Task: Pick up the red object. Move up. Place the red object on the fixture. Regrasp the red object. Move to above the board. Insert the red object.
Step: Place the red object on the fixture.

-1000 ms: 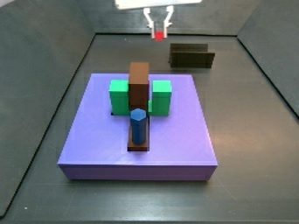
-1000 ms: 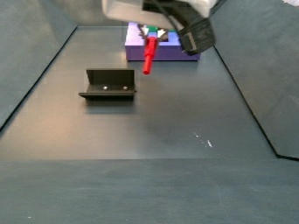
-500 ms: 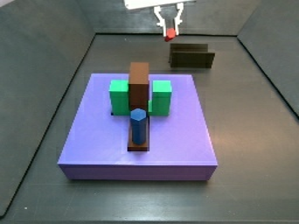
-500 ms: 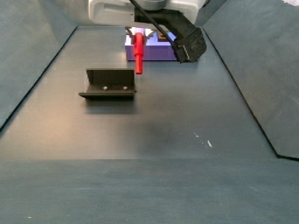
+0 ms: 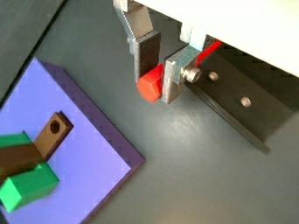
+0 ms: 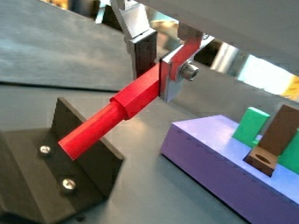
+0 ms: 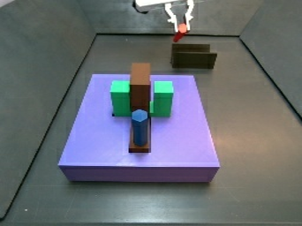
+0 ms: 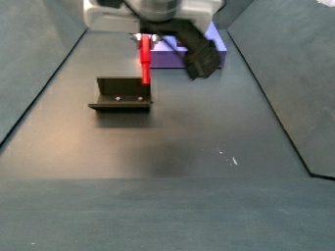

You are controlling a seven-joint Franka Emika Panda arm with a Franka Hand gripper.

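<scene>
My gripper is shut on the red object, a slim red peg that hangs below the fingers. In both side views the gripper holds the red object just above the fixture, the dark bracket on the floor. In a wrist view the peg's lower end reaches the top edge of the fixture. The board is the purple slab with a brown bar, two green blocks and a blue peg; it lies apart from the gripper.
Dark walls enclose the grey floor. The board shows partly behind the arm in a side view. The fixture stands beyond the board's far edge.
The gripper has carried the red object sideways from beside the fixture to above it. The peg now hangs at a clear tilt.
</scene>
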